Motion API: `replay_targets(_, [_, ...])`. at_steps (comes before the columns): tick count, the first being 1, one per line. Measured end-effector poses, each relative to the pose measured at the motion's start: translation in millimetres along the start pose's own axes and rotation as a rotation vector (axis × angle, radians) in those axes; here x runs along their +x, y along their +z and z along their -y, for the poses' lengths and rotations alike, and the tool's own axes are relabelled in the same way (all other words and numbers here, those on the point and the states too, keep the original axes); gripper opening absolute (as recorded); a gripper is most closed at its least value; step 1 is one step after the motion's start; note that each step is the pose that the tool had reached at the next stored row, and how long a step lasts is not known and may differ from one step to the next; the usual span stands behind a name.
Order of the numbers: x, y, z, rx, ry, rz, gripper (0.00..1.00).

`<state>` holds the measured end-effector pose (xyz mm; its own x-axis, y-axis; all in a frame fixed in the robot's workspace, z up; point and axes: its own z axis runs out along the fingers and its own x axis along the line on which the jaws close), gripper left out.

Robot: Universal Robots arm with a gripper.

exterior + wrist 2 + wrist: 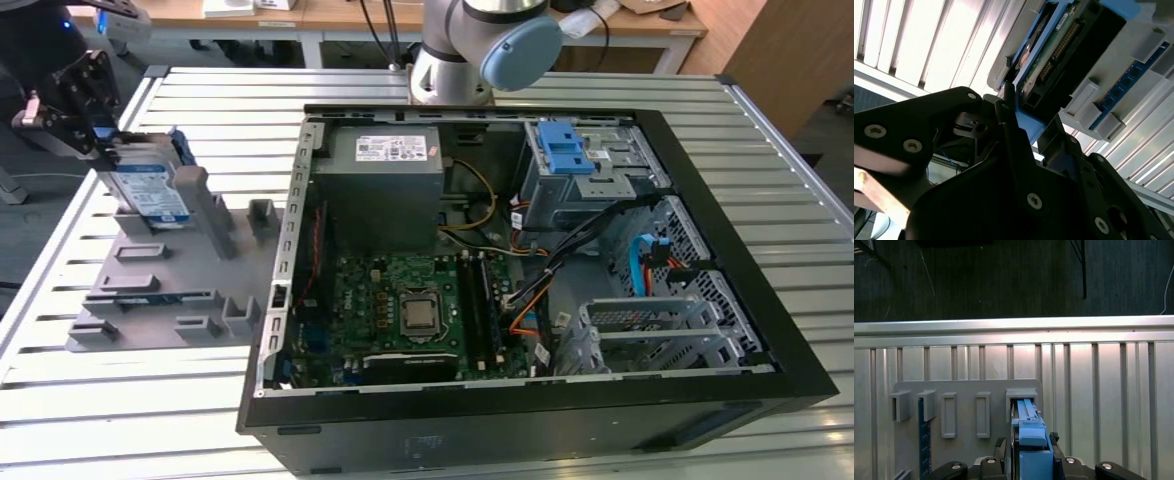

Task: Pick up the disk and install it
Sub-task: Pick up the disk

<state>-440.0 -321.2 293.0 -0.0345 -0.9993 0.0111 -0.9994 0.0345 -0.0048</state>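
In the exterior view, the black gripper is far over on the exterior view's left. It sits right on top of the disk, a flat silver-grey metal box with a blue-and-white label and a blue plastic bracket. The disk stands on its edge in a grey plastic holder with many slots. The holder lies on a silver metal table with long ribs. Just beside the holder, toward the exterior view's right, a big black computer case lies open, with a green board inside.

In the second wrist view, the black fingers of the gripper sit on both sides of the end of the disk. The holder is right against the disk.

In the first wrist view, the gripper is closed tight on the blue edge of the disk, one finger on each side. The disk's far end reaches a slot in the holder. The table lies under it.
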Motion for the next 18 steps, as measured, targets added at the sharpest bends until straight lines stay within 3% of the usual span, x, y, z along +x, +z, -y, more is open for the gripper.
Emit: replay_targets(18, [0.0, 4.6, -0.1, -0.0001, 0.000, 0.0000, 0.42])
